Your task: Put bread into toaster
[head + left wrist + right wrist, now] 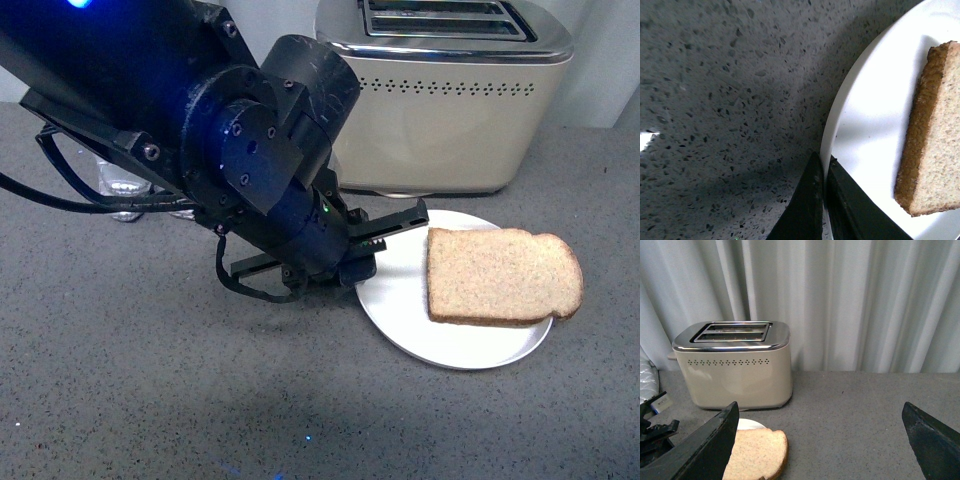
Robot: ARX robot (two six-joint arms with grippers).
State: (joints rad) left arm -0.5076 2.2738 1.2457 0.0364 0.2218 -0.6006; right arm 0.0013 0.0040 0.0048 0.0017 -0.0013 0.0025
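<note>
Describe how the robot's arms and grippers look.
The left arm is black, with rounded screw-studded joint housings, looping black cables and a small green light. The left gripper has tapered black fingers. The right gripper has broad, wedge-shaped black ones.

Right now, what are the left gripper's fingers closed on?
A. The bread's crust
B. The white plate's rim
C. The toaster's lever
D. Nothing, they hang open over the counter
B: in the left wrist view the left gripper has its two fingers pressed together with the rim of the plate between them, while the bread lies apart, untouched.
</note>
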